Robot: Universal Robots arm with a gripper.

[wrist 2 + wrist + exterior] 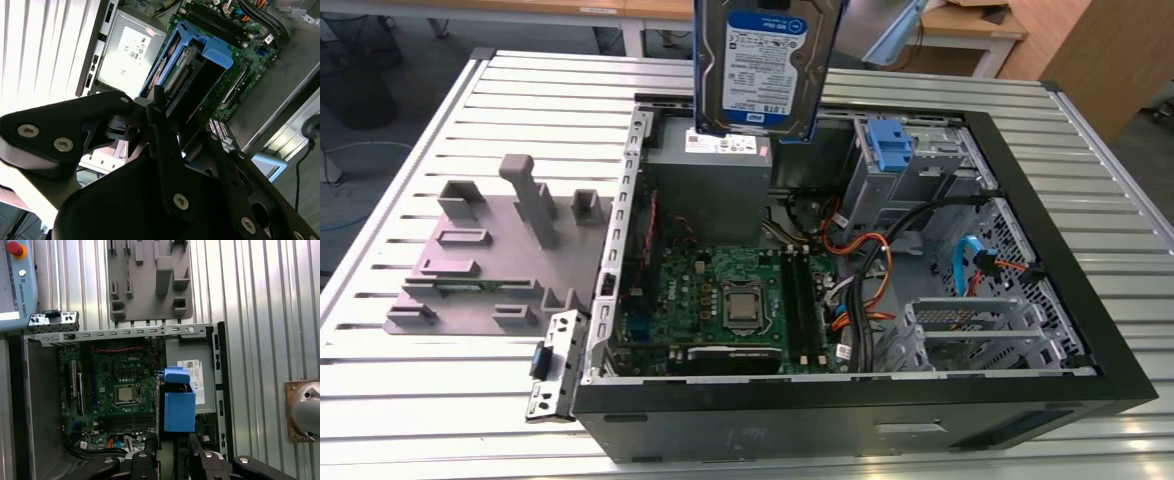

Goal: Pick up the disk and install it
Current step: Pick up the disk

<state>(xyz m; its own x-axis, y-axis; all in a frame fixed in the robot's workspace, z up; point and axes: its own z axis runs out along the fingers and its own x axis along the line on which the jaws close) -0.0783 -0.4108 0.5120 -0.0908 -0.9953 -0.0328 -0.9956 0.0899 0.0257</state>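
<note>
Gripper black metal jaws clamped on disk: flat silver slab, glossy blue-white label, blue plastic carrier. Beyond jaw tips: open black computer case, green motherboard.

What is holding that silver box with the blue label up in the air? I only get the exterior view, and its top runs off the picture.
Observer: The gripper is. In both wrist views its black fingers clamp the disk by its blue bracket.
Operator: Is anything else lying around that I miss?
Observer: Yes, in the first wrist view a grey control pendant with a red button sits beside the case.
Operator: And what is the disk over?
Observer: In that view it overlaps the power supply's edge next to the motherboard.
</note>
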